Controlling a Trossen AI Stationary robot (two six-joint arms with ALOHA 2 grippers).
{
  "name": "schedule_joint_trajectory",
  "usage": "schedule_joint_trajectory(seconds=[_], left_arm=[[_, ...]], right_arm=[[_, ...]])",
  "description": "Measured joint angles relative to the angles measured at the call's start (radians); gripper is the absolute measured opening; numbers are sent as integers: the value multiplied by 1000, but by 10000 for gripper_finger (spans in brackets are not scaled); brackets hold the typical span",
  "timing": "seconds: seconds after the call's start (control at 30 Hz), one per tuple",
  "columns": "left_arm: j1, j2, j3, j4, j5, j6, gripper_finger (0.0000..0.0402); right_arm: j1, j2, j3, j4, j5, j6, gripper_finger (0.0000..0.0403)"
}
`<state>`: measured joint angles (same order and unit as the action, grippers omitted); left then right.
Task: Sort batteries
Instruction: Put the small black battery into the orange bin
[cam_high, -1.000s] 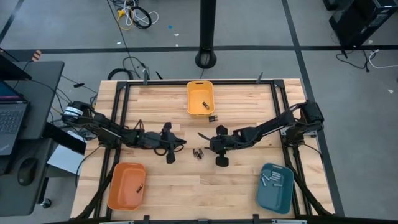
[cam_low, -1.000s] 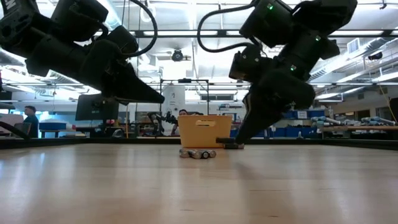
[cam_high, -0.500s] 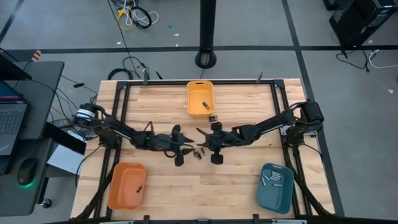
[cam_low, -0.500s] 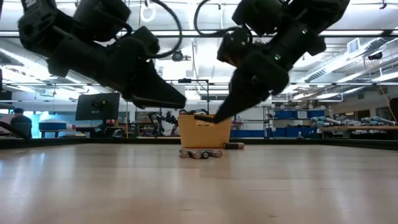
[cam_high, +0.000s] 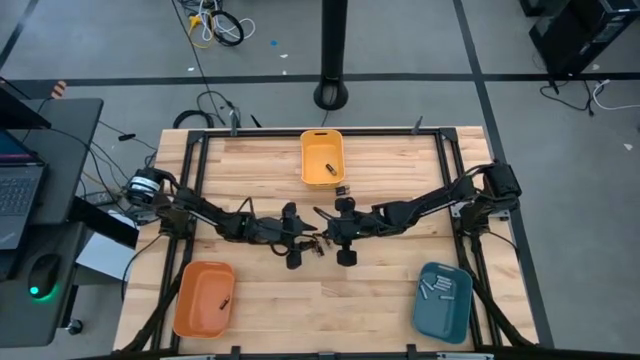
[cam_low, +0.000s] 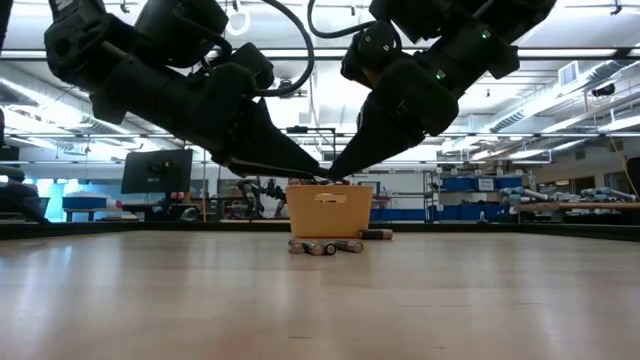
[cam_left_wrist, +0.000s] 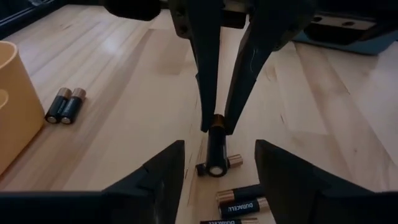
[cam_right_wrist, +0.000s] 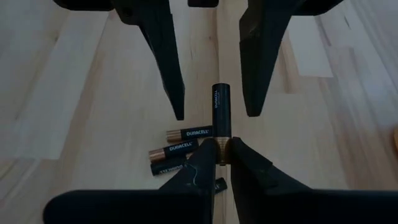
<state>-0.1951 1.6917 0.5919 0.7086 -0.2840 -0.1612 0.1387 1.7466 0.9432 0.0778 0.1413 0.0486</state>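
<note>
Seen from above, the two dark arms are being brought tip to tip at the middle of the pale wooden worktop (cam_high: 380, 290). The left gripper (cam_high: 312, 238) and the right gripper (cam_high: 322, 215) are being held just above a small cluster of black-and-copper cylindrical batteries (cam_high: 318, 246). A yellow plastic bin (cam_high: 322, 158) is being kept at the far edge with a dark battery inside and another pair lying just beside it. An orange plastic bin (cam_high: 204, 298) is sitting at the near left corner and a teal plastic bin (cam_high: 444, 299) at the near right, pale batteries lying in the latter.

At worktop height, both grippers are being shown meeting in front of the yellow bin (cam_low: 329, 209), above the loose batteries (cam_low: 325, 246) lying on the wood.

From the left wrist, the left gripper (cam_left_wrist: 216, 165) is being held wide open with the free end of a black battery between its fingers, while the right gripper (cam_left_wrist: 216, 127) beyond it is being kept closed on the copper end of that battery (cam_left_wrist: 215, 146). More batteries are lying below, and two more (cam_left_wrist: 65, 105) beside the yellow bin's wall (cam_left_wrist: 12, 106).

From the right wrist, the right gripper (cam_right_wrist: 223, 149) is being seen pinching that same battery (cam_right_wrist: 221, 115), which is sticking out toward the spread fingers (cam_right_wrist: 166, 62) of the left gripper. Four further batteries (cam_right_wrist: 180, 150) are lying on the worktop below.
</note>
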Motion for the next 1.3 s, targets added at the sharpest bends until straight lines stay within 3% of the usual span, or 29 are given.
schedule_joint_trajectory(seconds=[0.4,0.67,0.93,1.13,1.3], left_arm=[[1,0,0,14,29,60,39],[1,0,0,17,34,112,38],[0,-46,0,-9,52,165,38],[-2,-197,8,-192,62,217,38],[-17,-310,124,-578,57,213,38]], right_arm=[[1,0,0,5,-4,0,41],[3,0,0,5,-3,0,48],[4,-53,0,-34,-3,-5,107],[22,-165,0,-122,77,-26,141],[31,-236,-51,-149,155,-25,150]])
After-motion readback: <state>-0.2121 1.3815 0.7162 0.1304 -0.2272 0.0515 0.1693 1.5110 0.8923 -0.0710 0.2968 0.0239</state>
